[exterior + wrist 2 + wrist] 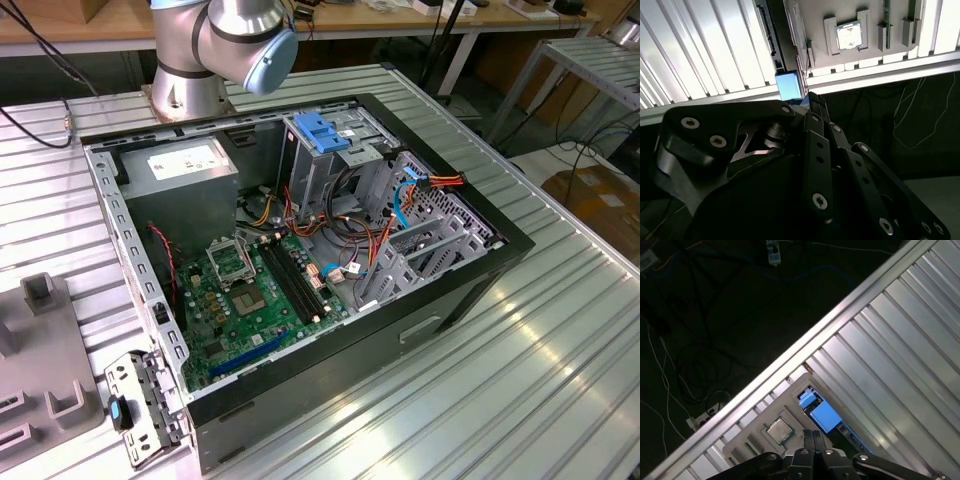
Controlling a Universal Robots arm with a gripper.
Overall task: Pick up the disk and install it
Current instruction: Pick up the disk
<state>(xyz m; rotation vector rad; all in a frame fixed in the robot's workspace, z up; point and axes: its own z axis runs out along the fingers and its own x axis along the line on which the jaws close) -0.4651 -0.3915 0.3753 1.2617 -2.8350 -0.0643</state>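
Hiding one end of the disk, the jaws stand together, empty.

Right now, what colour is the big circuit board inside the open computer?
The circuit board is green; the exterior view shows it best.

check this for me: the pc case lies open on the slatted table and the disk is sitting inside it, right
Not quite. The pc case does lie open on the slatted table, but the disk is not inside it. The wrist views show the disk outside the case, on the table next to the gray tray.
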